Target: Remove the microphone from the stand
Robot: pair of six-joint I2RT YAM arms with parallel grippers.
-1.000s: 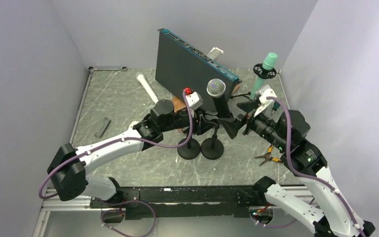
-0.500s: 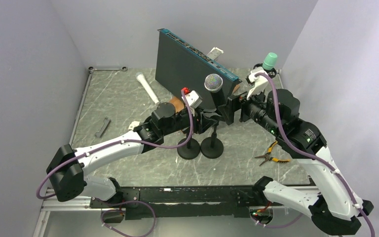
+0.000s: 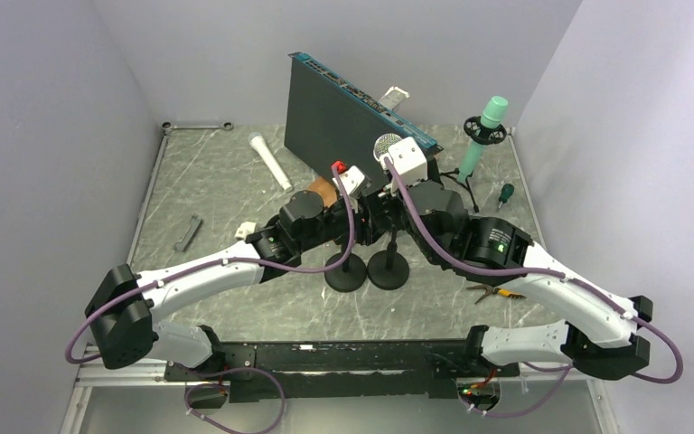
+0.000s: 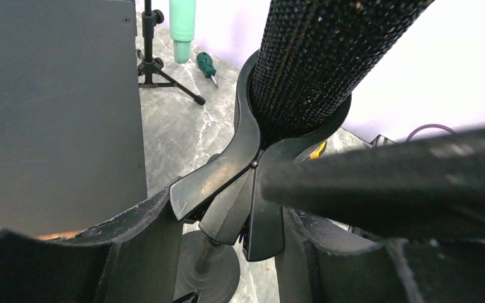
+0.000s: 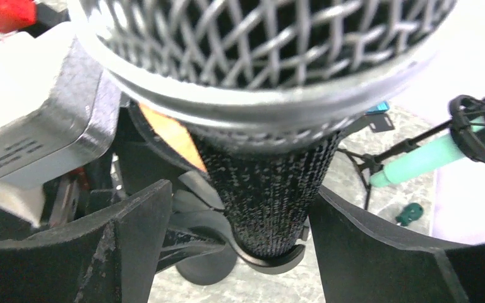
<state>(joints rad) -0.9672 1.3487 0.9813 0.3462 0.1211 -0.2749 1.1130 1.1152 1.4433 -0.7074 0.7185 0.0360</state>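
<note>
The microphone (image 3: 385, 146), with a silver mesh head and black textured body (image 5: 271, 189), stands upright in the black spring clip (image 4: 240, 189) of a round-based stand (image 3: 389, 271). My left gripper (image 3: 372, 220) is shut on the clip's two levers, one finger (image 4: 132, 246) pressing each side. My right gripper (image 5: 240, 196) straddles the microphone body just below the head. It is open: the right finger (image 5: 366, 246) lies close against the body and the left finger (image 5: 132, 240) stands apart from it. In the top view the right wrist hides the microphone's body but not its head.
A second round stand base (image 3: 346, 274) sits just left of the first. Behind stands a dark upright panel (image 3: 343, 117). A teal microphone on a tripod (image 3: 483, 127) and a green screwdriver (image 3: 505, 193) are at back right, pliers (image 3: 492, 291) at right, a white tube (image 3: 269, 161) at back left.
My right arm has swung in from the right side to the microphone, and its fingers now flank the body with the jaws narrowing. The left gripper has kept its hold on the clip.
</note>
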